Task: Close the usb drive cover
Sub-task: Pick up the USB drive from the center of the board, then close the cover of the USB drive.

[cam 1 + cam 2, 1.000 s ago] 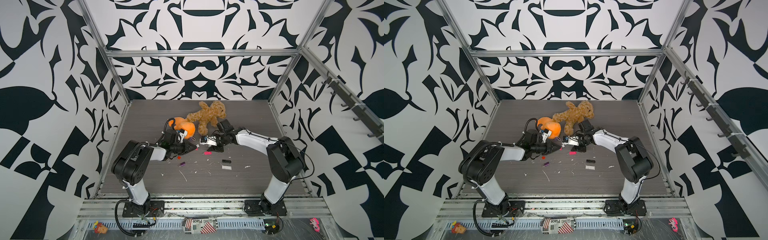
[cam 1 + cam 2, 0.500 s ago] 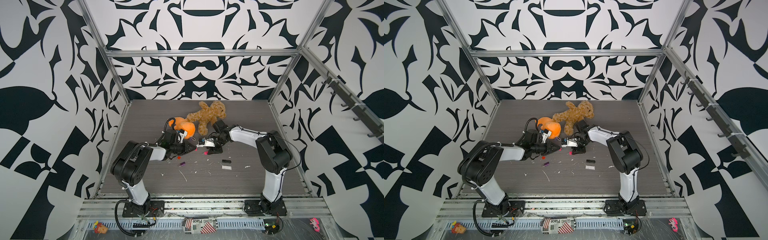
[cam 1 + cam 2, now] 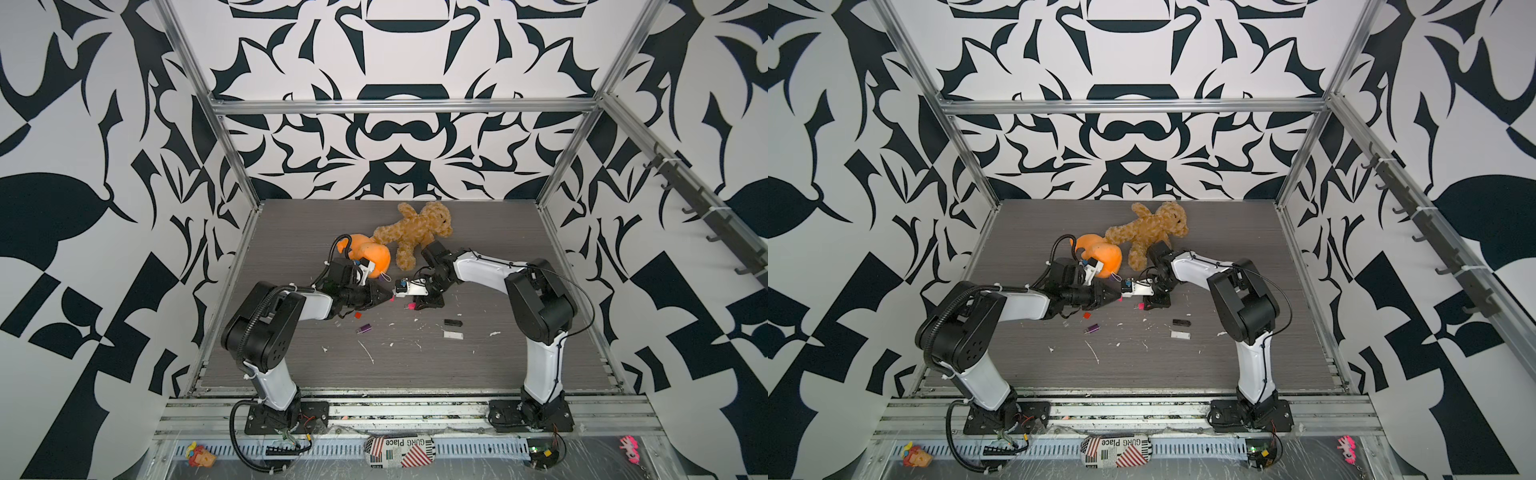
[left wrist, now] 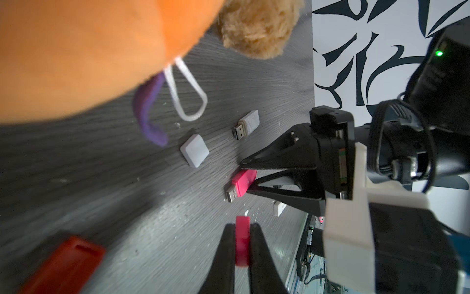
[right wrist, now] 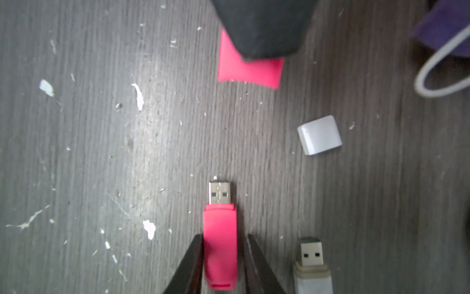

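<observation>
The pink usb drive lies flat on the grey table, its metal plug bare and pointing at the cover. My right gripper straddles its body. One finger touches it, and the other stands a thin gap off. The left wrist view shows the same drive between the right gripper's fingers. My left gripper is shut on the pink cover, held just above the table a short way in front of the plug. In both top views the left gripper faces the drive mid-table, a gap short of it.
A grey-white usb drive lies uncapped beside the pink one, its white cap nearby. An orange plush and a teddy bear sit just behind both grippers. A red piece, a purple drive and a black drive lie nearer the front.
My right gripper has come down and to the left onto the pink drive, and its jaws have narrowed round it. The left gripper with the cover has held still.
</observation>
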Robot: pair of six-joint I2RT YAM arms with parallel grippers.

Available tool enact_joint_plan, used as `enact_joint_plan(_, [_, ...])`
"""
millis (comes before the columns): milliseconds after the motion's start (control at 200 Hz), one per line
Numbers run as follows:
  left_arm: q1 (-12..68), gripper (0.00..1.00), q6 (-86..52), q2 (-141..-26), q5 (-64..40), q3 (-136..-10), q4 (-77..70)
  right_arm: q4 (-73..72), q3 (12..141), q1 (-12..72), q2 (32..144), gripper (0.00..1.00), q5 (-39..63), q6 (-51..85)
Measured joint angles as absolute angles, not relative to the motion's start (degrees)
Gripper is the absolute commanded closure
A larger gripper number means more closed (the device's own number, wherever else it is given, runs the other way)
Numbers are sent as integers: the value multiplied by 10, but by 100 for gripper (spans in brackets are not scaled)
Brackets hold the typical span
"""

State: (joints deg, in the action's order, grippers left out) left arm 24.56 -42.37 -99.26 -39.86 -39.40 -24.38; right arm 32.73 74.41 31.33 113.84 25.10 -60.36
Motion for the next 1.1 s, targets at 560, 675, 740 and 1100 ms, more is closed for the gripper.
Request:
enact_joint_plan(560, [246, 88, -441, -983, -397, -394, -252, 184, 643, 315, 1025, 85, 303, -509])
enact_joint_plan(675, [246, 89, -448, -977, -396, -394, -260, 128, 620, 315, 1012, 85, 313, -474])
enact_joint_plan(740, [246, 88, -453, -974, -396, -394, -264, 103, 608, 316, 1012, 86, 313, -458])
enact_joint_plan(1100, [248, 88, -476, -969, -392, -394, -292, 17, 576, 320, 1012, 86, 313, -393])
